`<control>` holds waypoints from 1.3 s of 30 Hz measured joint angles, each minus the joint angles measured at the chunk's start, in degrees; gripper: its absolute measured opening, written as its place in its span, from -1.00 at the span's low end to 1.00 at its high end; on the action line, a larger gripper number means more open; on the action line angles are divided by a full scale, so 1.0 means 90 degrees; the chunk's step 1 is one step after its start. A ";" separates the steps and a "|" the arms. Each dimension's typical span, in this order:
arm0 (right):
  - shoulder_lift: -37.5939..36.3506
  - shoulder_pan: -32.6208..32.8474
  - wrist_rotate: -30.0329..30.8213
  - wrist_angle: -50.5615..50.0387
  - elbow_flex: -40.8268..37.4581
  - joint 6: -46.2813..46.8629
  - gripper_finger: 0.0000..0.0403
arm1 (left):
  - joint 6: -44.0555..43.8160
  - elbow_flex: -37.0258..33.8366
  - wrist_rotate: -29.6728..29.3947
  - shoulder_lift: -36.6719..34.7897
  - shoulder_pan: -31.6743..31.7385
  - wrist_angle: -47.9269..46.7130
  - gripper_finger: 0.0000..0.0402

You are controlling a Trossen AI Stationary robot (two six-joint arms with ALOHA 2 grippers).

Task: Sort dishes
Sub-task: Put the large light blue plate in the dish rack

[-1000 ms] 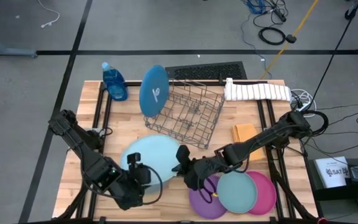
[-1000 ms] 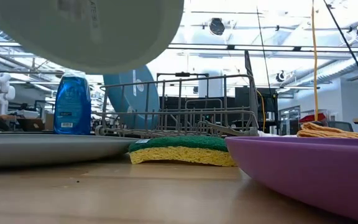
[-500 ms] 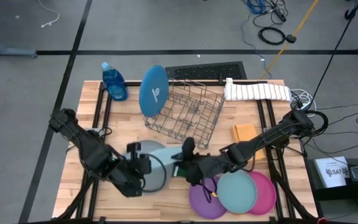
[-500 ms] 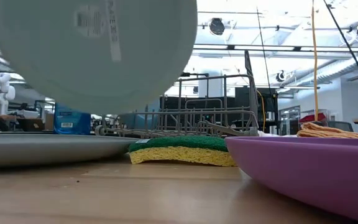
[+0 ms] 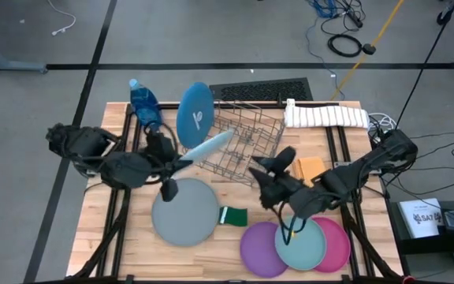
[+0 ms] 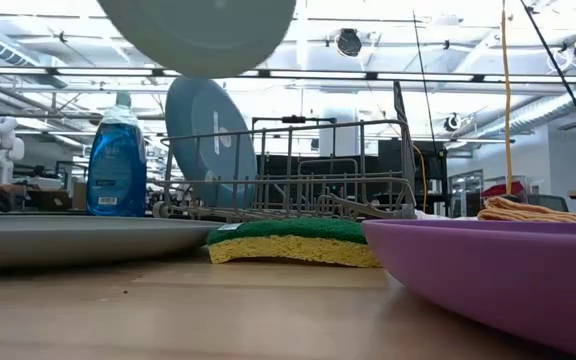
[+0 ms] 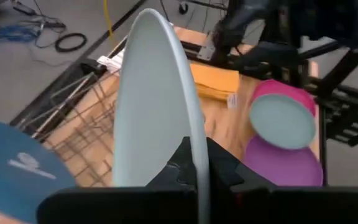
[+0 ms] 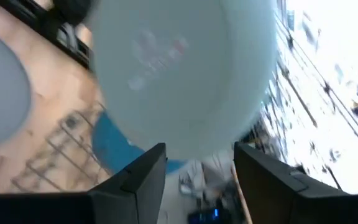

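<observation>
Sponge, wire rack, soap bottle

The high view looks straight down on the whole tabletop; the low view sits at its surface, facing the wire rack. Both wrist views closely share the pale-blue plate.

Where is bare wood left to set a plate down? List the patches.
Free: the front strip between the large grey round plate and the purple plastic plate, before the green sponge; also the wood between the grey wire rack and the white rolled towel. Crowded: the front-right corner, stacked with plates.
</observation>
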 joint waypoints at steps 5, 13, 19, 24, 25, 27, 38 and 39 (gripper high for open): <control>-0.0343 0.0154 0.0246 -0.1119 0.0000 0.1269 -0.09 | 0.0385 -0.0004 0.0445 0.0013 0.1039 0.0766 -0.99; -0.0357 0.0402 0.0487 -0.1712 -0.0007 0.1938 -0.08 | 0.0459 -0.0250 0.1148 0.0226 0.2894 0.1872 -0.99; -0.0357 0.0619 0.0498 -0.1729 -0.0007 0.1866 -0.08 | 0.0032 -0.1041 0.1949 0.0445 0.3828 0.2219 -0.99; -0.0357 0.0822 0.0503 -0.1852 -0.0006 0.1848 -0.08 | -0.0179 -0.1605 0.2158 0.0425 0.4300 0.2670 -0.99; -0.0355 0.0853 0.0501 -0.1891 -0.0007 0.1847 -0.08 | -0.0212 -0.1660 0.2177 0.0425 0.4349 0.2664 -0.99; -0.0355 0.0901 0.0501 -0.1962 -0.0007 0.1847 -0.08 | -0.0249 -0.1750 0.2178 0.0425 0.4433 0.2663 -0.99; -0.0355 0.0915 0.0462 -0.2155 -0.0007 0.1963 -0.10 | -0.0579 -0.2183 0.2050 0.0423 0.4618 0.2819 -0.99; -0.0355 0.0917 0.0462 -0.2156 -0.0007 0.1966 -0.11 | -0.0584 -0.2185 0.1979 0.0423 0.4613 0.2809 -0.99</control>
